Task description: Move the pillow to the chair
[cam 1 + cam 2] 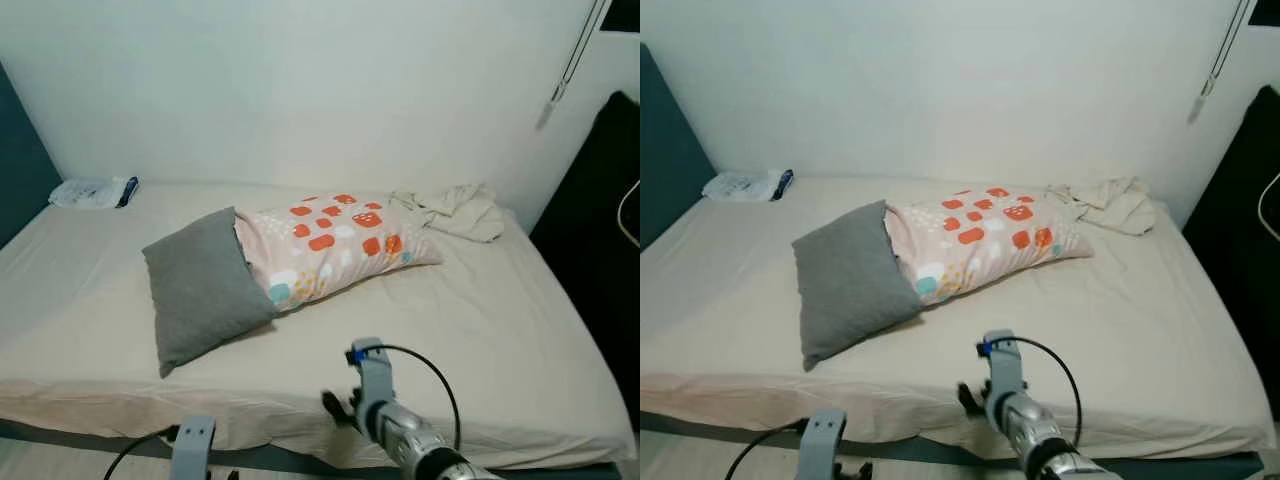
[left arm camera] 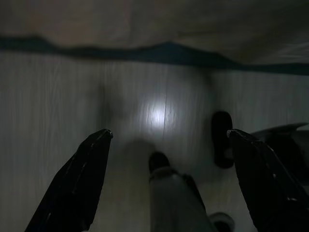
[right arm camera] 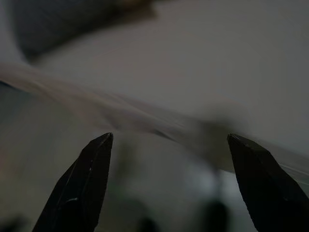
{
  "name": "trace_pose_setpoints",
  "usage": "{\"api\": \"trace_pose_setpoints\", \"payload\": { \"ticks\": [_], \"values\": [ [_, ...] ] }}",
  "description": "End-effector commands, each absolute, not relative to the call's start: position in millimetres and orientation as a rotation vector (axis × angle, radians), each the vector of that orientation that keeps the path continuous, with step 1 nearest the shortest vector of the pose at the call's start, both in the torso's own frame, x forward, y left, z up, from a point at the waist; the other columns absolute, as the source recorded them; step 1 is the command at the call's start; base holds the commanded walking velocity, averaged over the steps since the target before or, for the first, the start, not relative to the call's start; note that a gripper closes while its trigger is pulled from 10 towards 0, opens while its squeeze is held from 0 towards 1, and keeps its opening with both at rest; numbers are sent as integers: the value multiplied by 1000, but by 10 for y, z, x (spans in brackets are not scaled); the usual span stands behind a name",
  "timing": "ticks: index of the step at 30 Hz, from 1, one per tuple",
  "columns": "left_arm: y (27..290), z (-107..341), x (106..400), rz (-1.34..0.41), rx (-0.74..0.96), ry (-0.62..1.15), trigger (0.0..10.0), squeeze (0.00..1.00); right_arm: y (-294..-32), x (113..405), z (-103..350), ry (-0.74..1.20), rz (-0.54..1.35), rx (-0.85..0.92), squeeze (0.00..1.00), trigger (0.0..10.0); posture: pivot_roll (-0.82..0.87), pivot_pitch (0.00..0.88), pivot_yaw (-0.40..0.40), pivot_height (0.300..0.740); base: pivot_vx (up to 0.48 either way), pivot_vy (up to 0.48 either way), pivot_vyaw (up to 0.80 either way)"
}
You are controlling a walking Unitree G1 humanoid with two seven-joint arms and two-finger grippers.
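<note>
The grey pillow [image 1: 205,287] lies mid-bed [image 1: 500,330], leaning against a patterned pillow [image 1: 335,245]. It looks soft, light and floppy; a corner or edge pinch probably suits best. The right pincer [image 3: 169,183] hovers at the bed's near edge, fingers spread; the left pincer [image 2: 169,179] points floorward, also spread.

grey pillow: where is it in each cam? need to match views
Left eye: grey pillow left of centre on the bed, against the patterned pillow.
Right eye: same spot, slightly further right.
Left wrist: not in it.
Right wrist: too blurred to tell.
Shared landmark in both eye views: the patterned pillow.
</note>
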State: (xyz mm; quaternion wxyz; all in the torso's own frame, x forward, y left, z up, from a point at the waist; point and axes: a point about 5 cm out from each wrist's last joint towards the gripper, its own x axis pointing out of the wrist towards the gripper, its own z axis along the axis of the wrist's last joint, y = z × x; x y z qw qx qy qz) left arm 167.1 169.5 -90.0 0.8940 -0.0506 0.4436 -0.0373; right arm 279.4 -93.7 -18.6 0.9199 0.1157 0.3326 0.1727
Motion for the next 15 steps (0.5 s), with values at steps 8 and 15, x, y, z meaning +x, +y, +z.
{"api": "trace_pose_setpoints", "payload": {
  "ticks": [8, 15],
  "values": [
    [1674, -882, 1716, -41, -154, 898, 10000, 0, -777, 3024, 106, 536, 471, 384, 0, 10000, 14, 29, 10, 740, 310, 0, 0],
    [1678, -899, 1675, -35, -165, 906, 10000, 0, -731, 2992, 100, 533, 553, 309, 0, 10000, 13, 37, 11, 740, 340, 0, 111]
  ]
}}
